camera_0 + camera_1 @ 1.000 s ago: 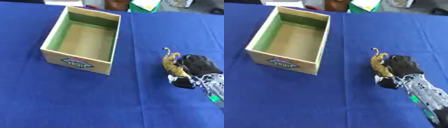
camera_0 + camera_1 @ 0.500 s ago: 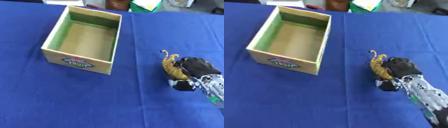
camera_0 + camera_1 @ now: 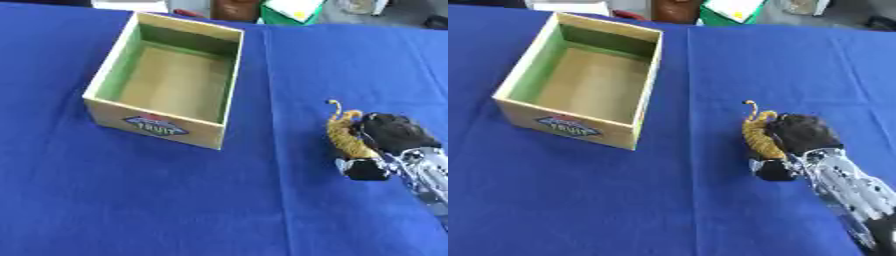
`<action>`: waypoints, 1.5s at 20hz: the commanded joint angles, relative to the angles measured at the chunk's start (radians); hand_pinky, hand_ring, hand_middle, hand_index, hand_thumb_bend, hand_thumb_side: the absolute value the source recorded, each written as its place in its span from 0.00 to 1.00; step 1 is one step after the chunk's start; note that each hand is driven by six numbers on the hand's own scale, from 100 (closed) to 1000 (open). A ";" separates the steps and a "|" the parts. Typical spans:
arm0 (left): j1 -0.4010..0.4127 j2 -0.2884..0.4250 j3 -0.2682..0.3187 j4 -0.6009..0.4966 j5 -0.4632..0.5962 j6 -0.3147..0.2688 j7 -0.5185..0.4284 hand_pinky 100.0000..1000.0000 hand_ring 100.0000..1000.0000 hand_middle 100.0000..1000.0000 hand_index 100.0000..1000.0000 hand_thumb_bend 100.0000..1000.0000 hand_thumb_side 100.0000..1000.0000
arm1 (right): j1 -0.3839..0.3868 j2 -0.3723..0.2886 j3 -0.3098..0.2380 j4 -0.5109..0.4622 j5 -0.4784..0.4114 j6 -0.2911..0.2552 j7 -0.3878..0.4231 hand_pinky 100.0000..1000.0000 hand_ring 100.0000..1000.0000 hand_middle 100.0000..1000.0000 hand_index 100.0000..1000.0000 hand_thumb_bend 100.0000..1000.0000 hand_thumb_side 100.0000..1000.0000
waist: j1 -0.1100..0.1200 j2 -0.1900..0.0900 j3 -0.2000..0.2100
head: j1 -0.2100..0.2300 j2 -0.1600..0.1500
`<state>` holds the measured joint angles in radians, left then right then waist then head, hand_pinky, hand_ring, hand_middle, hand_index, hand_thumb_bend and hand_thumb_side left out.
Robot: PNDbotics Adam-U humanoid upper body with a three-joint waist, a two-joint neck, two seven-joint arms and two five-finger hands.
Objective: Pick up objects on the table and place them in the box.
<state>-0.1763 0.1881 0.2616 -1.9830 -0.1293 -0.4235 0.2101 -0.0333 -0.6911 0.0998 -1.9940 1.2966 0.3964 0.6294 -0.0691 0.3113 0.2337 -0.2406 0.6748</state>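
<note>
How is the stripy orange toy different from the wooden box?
The toy is small, orange with dark stripes and a thin curled tail; the box is much bigger, pale wood with green inside walls and a label on its front. The toy sits against the right hand, whose fingers curl round it; nothing touches the box, which is open and empty. Both rest over the blue tablecloth.

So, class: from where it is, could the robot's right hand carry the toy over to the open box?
Probably yes. The right hand is curled round the striped orange toy, and only bare blue cloth lies between it and the box, whose top is open.
</note>
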 commanded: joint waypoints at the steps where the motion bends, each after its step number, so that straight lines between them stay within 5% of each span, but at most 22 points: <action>1: -0.007 0.009 0.004 -0.017 -0.001 -0.002 -0.004 0.51 0.45 0.50 0.69 0.00 0.58 | 0.003 -0.017 0.006 -0.006 0.010 -0.002 -0.014 0.73 0.74 0.55 0.72 0.00 0.58 | 0.005 -0.012 0.002 | -0.002 -0.009; 15: -0.005 0.008 0.005 -0.017 -0.002 -0.001 -0.010 0.51 0.45 0.50 0.69 0.00 0.58 | -0.011 -0.021 0.018 -0.006 -0.001 0.026 -0.161 0.65 0.64 0.42 0.57 0.00 0.67 | 0.005 -0.012 0.002 | -0.001 -0.010; 16: -0.005 0.008 0.005 -0.017 -0.002 -0.001 -0.011 0.51 0.45 0.50 0.69 0.00 0.57 | -0.012 -0.023 0.017 -0.006 -0.003 0.028 -0.166 0.61 0.57 0.38 0.52 0.00 0.65 | 0.005 -0.012 0.003 | -0.002 -0.009; 23: -0.004 0.008 0.007 -0.017 -0.007 -0.001 -0.020 0.51 0.45 0.50 0.69 0.00 0.56 | -0.055 -0.043 0.006 -0.006 0.003 0.031 -0.269 0.60 0.55 0.37 0.49 0.00 0.46 | 0.002 -0.012 0.001 | 0.001 -0.009; 30: -0.003 0.009 0.006 -0.017 -0.007 0.000 -0.026 0.51 0.45 0.50 0.70 0.00 0.55 | -0.118 -0.104 0.002 -0.006 -0.009 0.040 -0.382 0.56 0.53 0.35 0.40 0.00 0.39 | -0.001 -0.015 0.003 | -0.002 -0.009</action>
<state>-0.1760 0.1848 0.2617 -1.9830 -0.1329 -0.4231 0.1876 -0.1391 -0.7473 0.1169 -1.9906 1.2907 0.4333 0.2696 -0.0723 0.3139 0.2358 -0.2403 0.6748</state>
